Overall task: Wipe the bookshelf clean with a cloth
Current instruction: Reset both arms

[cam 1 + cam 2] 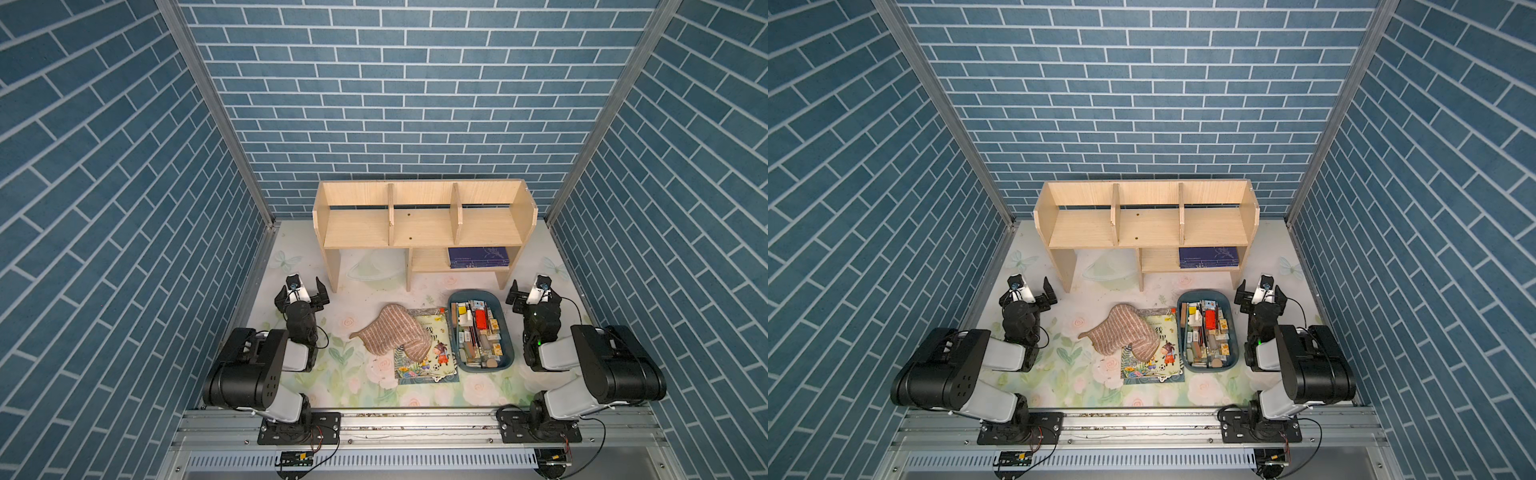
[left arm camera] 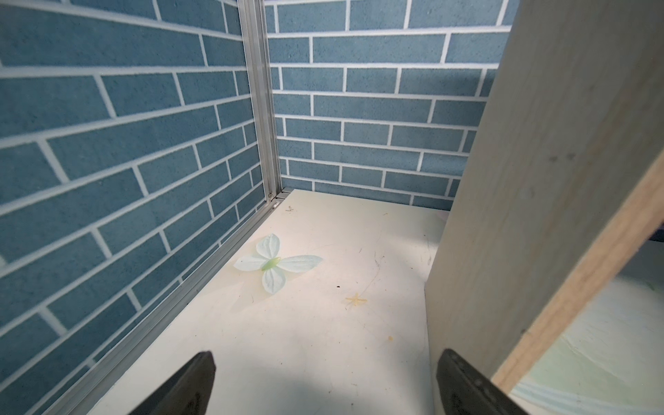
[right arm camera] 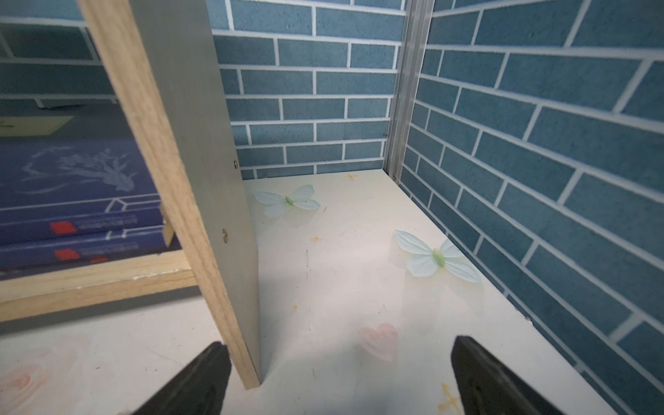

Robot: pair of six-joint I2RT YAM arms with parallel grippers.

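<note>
The left tool (image 1: 301, 296) and right tool (image 1: 535, 296) are spread wide and empty. The cloth (image 1: 392, 334) is draped partly over the picture book (image 1: 434, 363), near the bookshelf (image 1: 422, 226). It likely must be picked up first.

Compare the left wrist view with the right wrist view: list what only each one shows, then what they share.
Left wrist only: the left gripper, open and empty. Right wrist only: the right gripper, also open and empty, dark blue books lying on the lower shelf of the light-wood bookshelf, and a pink heart print. Both: a plank leg of that bookshelf, blue brick walls, the white printed tabletop and pale green butterfly prints.
</note>
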